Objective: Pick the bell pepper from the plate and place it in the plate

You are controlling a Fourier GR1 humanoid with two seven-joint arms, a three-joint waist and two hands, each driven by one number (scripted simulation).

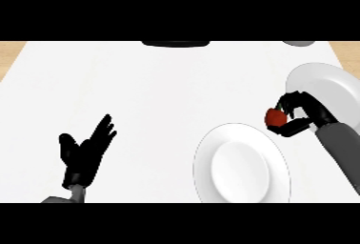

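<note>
A small red bell pepper (pixel 274 116) is held in my right hand (pixel 299 114), whose fingers and thumb curl round it. The hand hangs over the counter between two white plates. One plate (pixel 330 86) lies at the far right edge, partly behind the hand and forearm. The other, larger plate (pixel 241 164) sits nearer the front, just below and left of the pepper, with nothing on it. My left hand (pixel 85 151) rests open at the lower left, fingers up, far from both plates.
The white counter top (pixel 141 86) spreads across the view. A dark object (pixel 175 43) sits at the back edge centre, and a grey object (pixel 301 43) at the back right. Wooden strips show at both far corners.
</note>
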